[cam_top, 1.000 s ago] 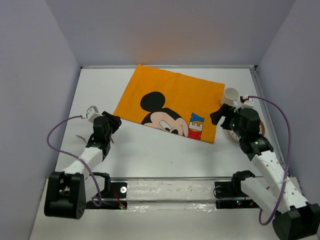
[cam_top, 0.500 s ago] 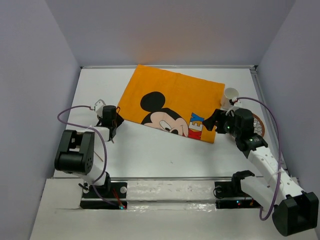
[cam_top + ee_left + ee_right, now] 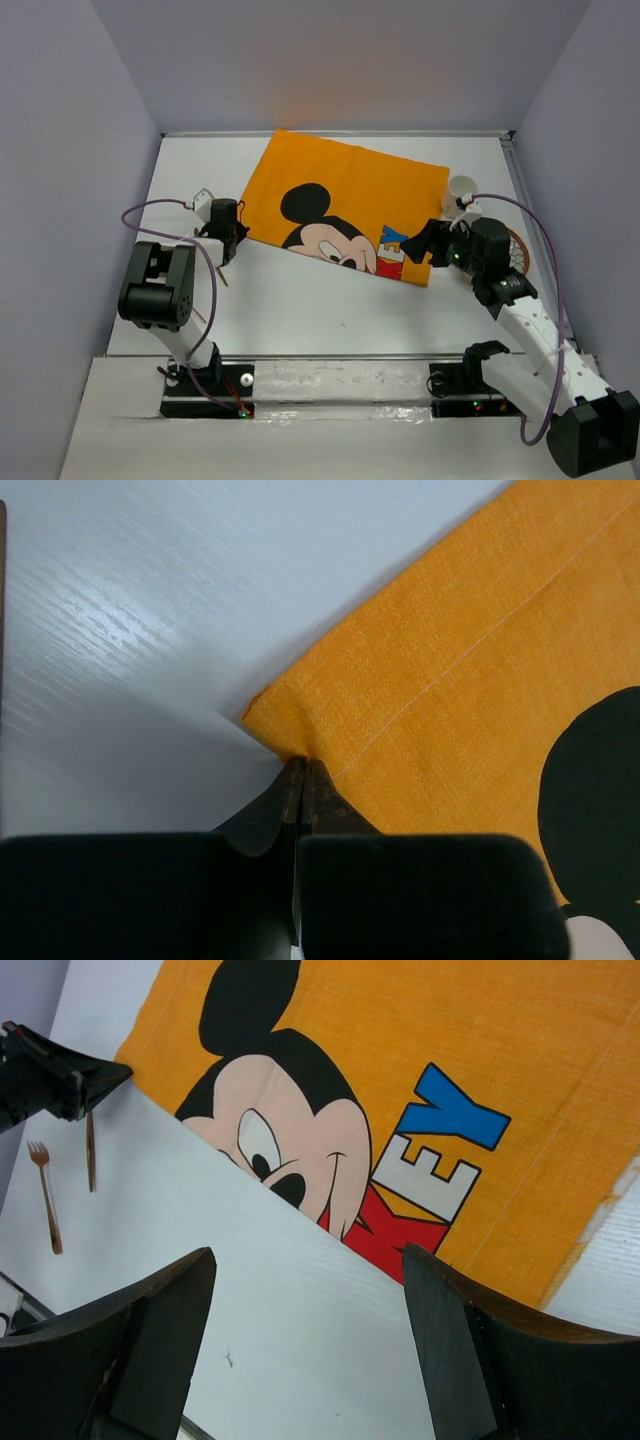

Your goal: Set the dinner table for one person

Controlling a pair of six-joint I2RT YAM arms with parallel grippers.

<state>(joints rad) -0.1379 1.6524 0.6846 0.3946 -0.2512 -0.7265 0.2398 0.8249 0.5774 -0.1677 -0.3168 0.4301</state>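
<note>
While left gripper (image 3: 230,236), mid-left of frame, pinches a corner of the Mickey Mouse mat (image 3: 350,180), right gripper (image 3: 310,1330) gapes wide w/ nothing held; dinner table (image 3: 300,300) lies under both.

Lab: plain walls (image 3: 350,60) enclose a white tabletop (image 3: 300,300).

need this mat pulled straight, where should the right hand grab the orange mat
The near right corner of the orange mat, by the KEY lettering, coming in low from the right. It lies flat, so only a corner can be pinched; the left hand is shut on the left one.
</note>
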